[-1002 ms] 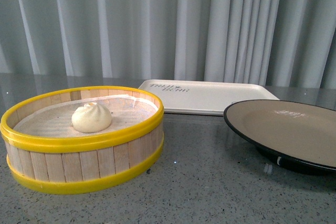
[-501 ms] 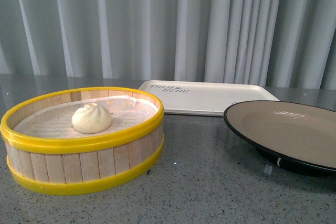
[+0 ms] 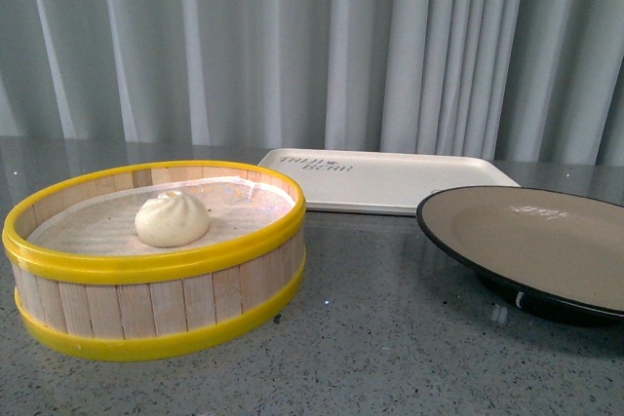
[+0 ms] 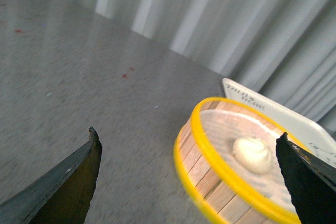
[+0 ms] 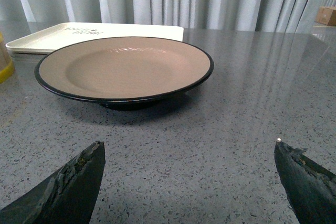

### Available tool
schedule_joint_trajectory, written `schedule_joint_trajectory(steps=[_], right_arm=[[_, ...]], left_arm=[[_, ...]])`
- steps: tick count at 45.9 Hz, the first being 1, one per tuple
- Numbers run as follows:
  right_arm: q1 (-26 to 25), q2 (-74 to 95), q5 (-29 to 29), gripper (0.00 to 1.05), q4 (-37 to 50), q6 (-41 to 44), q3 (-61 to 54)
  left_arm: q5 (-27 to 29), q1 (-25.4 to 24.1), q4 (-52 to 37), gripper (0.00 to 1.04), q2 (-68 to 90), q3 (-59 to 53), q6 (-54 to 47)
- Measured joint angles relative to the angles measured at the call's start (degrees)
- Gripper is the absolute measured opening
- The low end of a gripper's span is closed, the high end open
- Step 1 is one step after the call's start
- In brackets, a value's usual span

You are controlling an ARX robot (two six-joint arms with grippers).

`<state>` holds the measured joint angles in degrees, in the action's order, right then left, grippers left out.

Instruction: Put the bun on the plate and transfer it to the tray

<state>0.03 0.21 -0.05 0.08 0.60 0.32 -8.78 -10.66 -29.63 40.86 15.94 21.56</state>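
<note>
Bun (image 3: 171,218) sits in the steamer basket (image 3: 156,266) by the bench's (image 3: 390,338) left edge, plate (image 3: 546,241) and tray (image 3: 390,178) both bare, my left hand (image 4: 189,140) and right hand (image 5: 189,142) spread wide, so nothing is done yet.

The plate (image 3: 546,241) runs off the front view's right edge. The tray (image 3: 409,182) bears writing (image 3: 314,165) too small to read. In the left wrist view, the bun (image 4: 253,152) and basket (image 4: 202,165) are blurred, and the picture's edge cuts the basket off.
</note>
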Motion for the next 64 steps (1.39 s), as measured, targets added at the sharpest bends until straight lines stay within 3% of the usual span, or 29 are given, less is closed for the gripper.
schedule_joint_trajectory(steps=[5,10,19,33,38,50,64], right_arm=[[0.0,0.0,0.0,0.96,0.0,0.0,0.0],[0.0,0.0,0.0,0.96,0.0,0.0,0.0],[0.0,0.0,0.0,0.96,0.0,0.0,0.0],[0.0,0.0,0.0,0.96,0.0,0.0,0.0],[0.0,0.0,0.0,0.96,0.0,0.0,0.0],[0.0,0.0,0.0,0.96,0.0,0.0,0.0],[0.0,0.0,0.0,0.96,0.0,0.0,0.0]], left_arm=[[-6.2,1.6,-10.7,0.98,12.2,6.0,-3.3],[-10.4,4.1,-11.9,0.98,21.3,14.1,-7.5],[-12.0,8.6,-1.8,0.98,32.0,28.2,-17.9],[-7.8,13.5,13.8,0.98,43.0,42.8,-29.8],[-6.0,14.2,20.1,0.98,46.3,47.7,-30.2],[-3.8,14.1,25.6,0.98,48.4,50.5,-28.5],[-10.8,13.8,30.2,0.98,48.3,48.1,-25.3]])
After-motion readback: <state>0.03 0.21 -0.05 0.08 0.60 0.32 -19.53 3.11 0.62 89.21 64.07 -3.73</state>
